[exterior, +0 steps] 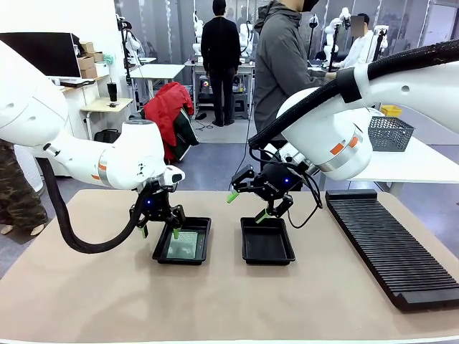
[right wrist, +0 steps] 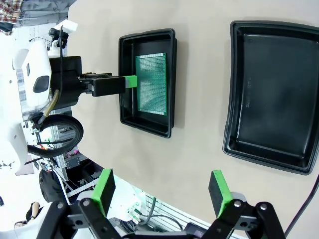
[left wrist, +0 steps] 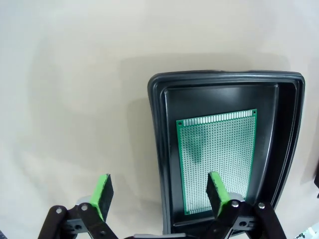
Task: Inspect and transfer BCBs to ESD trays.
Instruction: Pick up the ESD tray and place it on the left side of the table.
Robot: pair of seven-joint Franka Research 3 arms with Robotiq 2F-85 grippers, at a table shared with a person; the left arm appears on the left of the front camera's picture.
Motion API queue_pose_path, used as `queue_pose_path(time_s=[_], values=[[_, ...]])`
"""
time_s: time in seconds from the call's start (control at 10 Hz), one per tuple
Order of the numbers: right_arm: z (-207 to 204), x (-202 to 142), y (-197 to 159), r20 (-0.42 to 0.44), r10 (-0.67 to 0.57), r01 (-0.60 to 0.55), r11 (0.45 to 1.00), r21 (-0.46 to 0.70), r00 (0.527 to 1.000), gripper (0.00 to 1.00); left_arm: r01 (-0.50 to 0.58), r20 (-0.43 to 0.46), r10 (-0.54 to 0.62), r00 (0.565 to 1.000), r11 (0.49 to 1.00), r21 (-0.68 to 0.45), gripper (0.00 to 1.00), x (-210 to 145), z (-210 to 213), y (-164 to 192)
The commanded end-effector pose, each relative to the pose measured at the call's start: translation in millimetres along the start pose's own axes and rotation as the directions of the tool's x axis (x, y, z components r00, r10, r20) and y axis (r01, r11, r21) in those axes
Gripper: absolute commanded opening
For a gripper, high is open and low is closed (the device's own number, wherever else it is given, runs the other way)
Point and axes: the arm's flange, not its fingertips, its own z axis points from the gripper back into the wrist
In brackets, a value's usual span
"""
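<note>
Beige table top (exterior: pixel 86 301), shared bench, lab room behind; I am logging what is sitting on it.

Item 1, circuit board (left wrist: pixel 217 154): I am counting one. It is showing as a thin, flat green rectangle covered in a fine grid of tiny holes, with a row of pale contacts running along one short edge and a small hole at each corner of that edge. It is lying flat on the floor of the left-hand tray (exterior: pixel 179 261), with black floor showing around it.

Item 2, black trays: I am counting two, shallow, with raised rims and rounded corners, sitting side by side and apart near the middle of the table. The right-hand tray (exterior: pixel 267 244) is lying bare.

Item 3, long black ribbed rack (exterior: pixel 391 247): one, lying along the right side of the table, well apart from the trays.

Item 4, left gripper (exterior: pixel 159 231): hovering over the left long side of the tray with the board, fingers spread wide and gripping nothing; in its wrist view one pad is hanging over the board, the other over bare table beside the tray.

Item 5, right gripper (exterior: pixel 247 206): hanging tilted above the far edge of the bare tray, fingers likewise spread and carrying nothing.

Item 6, person in a grey jacket (exterior: pixel 281 64): one, standing at the far side.
</note>
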Motion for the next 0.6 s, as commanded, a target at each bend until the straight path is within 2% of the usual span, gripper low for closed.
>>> queue_pose_path(time_s=[0.0, 0.5], values=[[-0.8, 2.3, 1.1, 0.0, -0.007, 0.007, 1.0, -0.013, 1.0, 1.0, -0.002, 0.003, 0.002, 1.0, 1.0, 0.001, 1.0, -0.8, 1.9, 0.7], [-0.8, 2.3, 1.1, 0.0, -0.007, 0.007, 1.0, -0.013, 1.0, 1.0, -0.002, 0.003, 0.002, 1.0, 1.0, 0.001, 1.0, -0.8, 1.9, 0.7]])
